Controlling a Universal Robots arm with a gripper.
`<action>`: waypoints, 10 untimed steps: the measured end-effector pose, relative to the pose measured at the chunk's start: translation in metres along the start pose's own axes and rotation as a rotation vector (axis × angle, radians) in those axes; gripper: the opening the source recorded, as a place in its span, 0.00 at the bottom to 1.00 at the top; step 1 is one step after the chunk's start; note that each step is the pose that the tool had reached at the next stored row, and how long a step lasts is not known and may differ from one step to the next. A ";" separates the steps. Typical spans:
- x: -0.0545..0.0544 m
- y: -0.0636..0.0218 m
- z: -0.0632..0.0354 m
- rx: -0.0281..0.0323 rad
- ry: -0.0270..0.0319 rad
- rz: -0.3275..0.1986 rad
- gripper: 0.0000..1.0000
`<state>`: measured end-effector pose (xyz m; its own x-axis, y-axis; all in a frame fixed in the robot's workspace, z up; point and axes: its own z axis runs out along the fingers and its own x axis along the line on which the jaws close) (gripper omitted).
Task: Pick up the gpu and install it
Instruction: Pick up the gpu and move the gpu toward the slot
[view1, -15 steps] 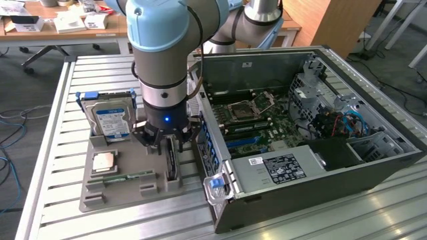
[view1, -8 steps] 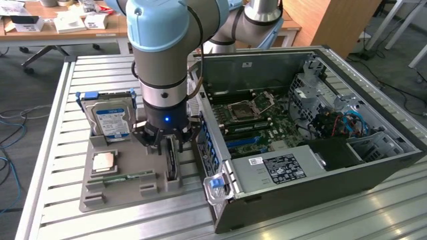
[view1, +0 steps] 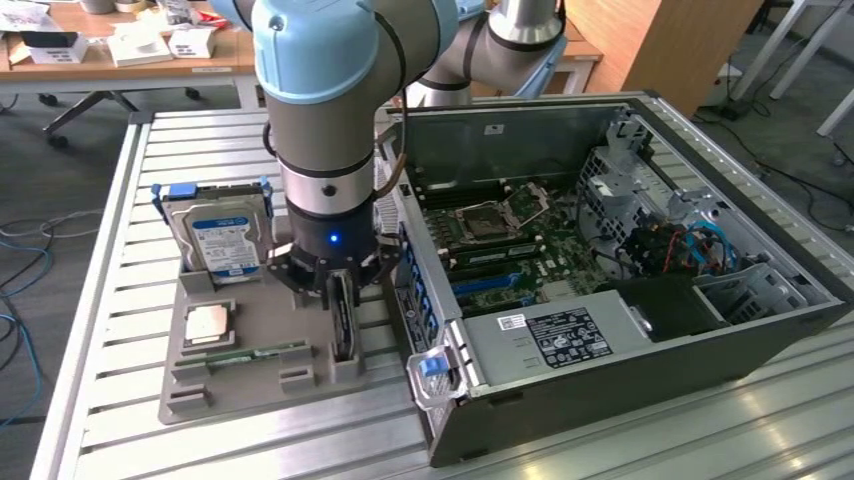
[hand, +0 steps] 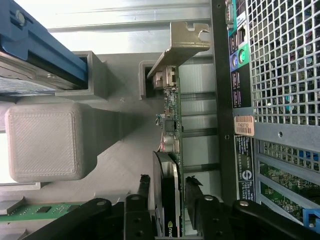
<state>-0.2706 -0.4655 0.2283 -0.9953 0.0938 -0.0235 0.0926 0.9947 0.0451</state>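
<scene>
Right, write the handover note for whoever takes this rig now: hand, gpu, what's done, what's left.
Hand: open, low over the grey parts tray, one finger on each side of the gpu. A thin gap seems to show on each side, so it is not clamped.
Gpu: standing on edge in its tray slot, right beside the open computer case.
Done: hand lined up on the card.
Not yet done: grip, lift, installation. The blue motherboard slot looks free.
</scene>
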 end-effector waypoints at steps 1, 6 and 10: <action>0.000 0.0000 0.0000 0.0000 0.0000 0.000 0.39; 0.000 0.0000 0.0000 0.0000 0.0000 0.000 0.26; 0.000 0.0000 0.0000 0.0000 0.0000 0.000 0.26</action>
<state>-0.2706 -0.4655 0.2283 -0.9953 0.0937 -0.0235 0.0926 0.9947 0.0451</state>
